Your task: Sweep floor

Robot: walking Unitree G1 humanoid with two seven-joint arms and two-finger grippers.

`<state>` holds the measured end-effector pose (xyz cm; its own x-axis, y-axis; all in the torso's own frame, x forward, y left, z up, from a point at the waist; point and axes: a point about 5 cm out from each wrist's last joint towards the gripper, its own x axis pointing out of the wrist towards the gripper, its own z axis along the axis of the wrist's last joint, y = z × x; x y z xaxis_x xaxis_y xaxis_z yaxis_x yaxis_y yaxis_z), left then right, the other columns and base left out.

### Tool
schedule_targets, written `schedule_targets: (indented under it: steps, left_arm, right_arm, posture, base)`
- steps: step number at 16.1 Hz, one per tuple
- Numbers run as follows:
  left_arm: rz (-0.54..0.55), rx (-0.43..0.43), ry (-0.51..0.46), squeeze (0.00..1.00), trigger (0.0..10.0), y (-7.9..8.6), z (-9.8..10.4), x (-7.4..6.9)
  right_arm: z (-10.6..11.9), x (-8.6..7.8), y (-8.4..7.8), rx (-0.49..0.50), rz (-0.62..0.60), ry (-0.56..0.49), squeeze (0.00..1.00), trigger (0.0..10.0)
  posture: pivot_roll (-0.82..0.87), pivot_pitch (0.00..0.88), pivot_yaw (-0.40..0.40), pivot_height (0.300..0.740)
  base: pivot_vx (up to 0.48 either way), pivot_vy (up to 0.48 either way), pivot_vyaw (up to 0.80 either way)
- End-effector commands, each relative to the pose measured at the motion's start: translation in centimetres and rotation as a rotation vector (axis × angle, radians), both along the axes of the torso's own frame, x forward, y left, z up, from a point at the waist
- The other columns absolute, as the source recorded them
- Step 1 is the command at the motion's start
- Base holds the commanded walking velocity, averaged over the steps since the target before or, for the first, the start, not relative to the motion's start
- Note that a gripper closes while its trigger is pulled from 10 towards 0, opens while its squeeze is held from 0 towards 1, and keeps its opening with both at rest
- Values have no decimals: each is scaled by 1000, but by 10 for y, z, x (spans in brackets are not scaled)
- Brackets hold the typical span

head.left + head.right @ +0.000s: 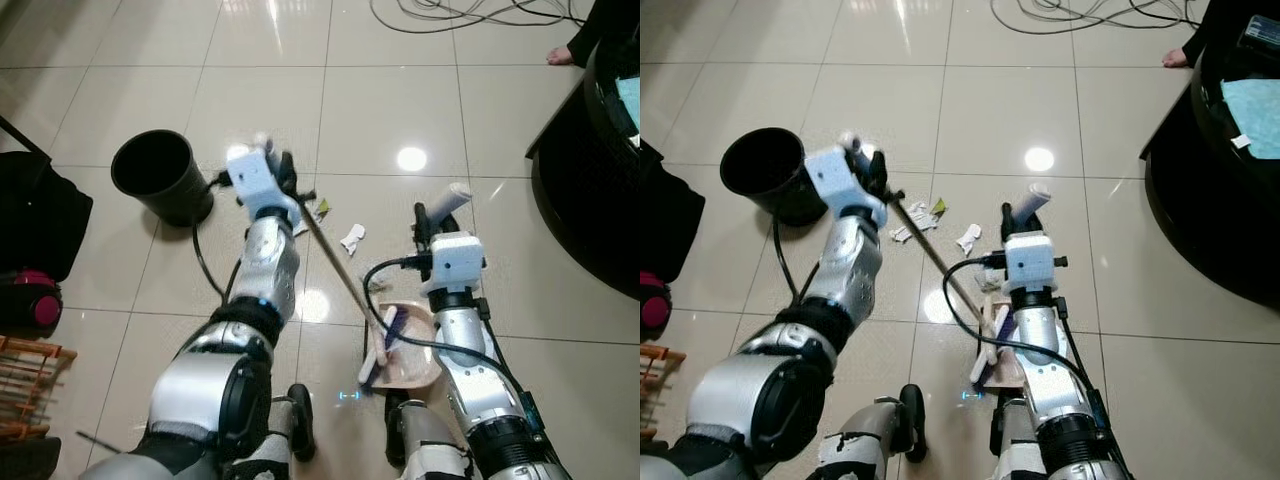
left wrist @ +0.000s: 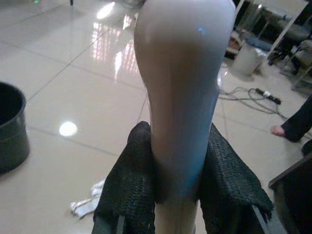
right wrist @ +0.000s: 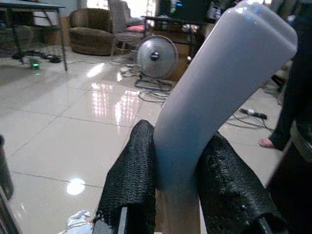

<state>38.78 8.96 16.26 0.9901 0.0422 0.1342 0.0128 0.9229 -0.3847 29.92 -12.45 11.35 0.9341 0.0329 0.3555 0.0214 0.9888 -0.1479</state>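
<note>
My left gripper (image 1: pixel 276 166) is shut on the pale top of the broom handle (image 2: pixel 183 92), its black fingers (image 2: pixel 131 180) pressing on both sides. The thin broom stick (image 1: pixel 335 265) slants down to the brush head (image 1: pixel 384 345), which rests in the beige dustpan (image 1: pixel 415 360) on the floor in front of my right foot. My right gripper (image 1: pixel 440 215) is shut on the dustpan's upright pale handle (image 3: pixel 214 87). Crumpled paper scraps (image 1: pixel 352 238) and more litter (image 1: pixel 314 212) lie on the tiles just beyond the dustpan. A black bin (image 1: pixel 160 175) stands upright and open to the left of the litter.
A black bag (image 1: pixel 35 215), a pink object (image 1: pixel 40 300) and a wooden rack (image 1: pixel 30 385) line the left edge. Dark furniture (image 1: pixel 595 180) fills the right side. Cables (image 1: pixel 470 12) and a person's foot (image 1: pixel 560 55) are at the far end. A floor fan (image 3: pixel 156 56) stands farther off.
</note>
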Motion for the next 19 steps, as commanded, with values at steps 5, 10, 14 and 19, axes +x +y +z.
schedule_targets:
  steps: [5, 10, 14, 19]
  left_arm:
    - [-117, 8, -99, 0, 10000, -13, 22, 4]
    - [-186, 228, -230, 0, 10000, 5, 37, 4]
    - [-220, 362, -335, 0, 10000, 23, 63, 7]
    - [-136, 429, -404, 0, 10000, 69, 112, 15]
  right_arm:
    - [-9, -1, -4, 96, -14, 74, 0, 10000]
    - [19, -3, -11, 166, 39, -8, 0, 10000]
    - [37, -7, -19, 201, 61, -50, 0, 10000]
    - [49, -6, -30, 304, 46, -65, 0, 10000]
  posture:
    - [90, 270, 101, 740]
    - [72, 214, 81, 740]
    - [60, 161, 68, 740]
    - [75, 105, 63, 740]
  base:
    - [0, 0, 0]
    - [0, 0, 0]
    - [0, 0, 0]
    - [0, 0, 0]
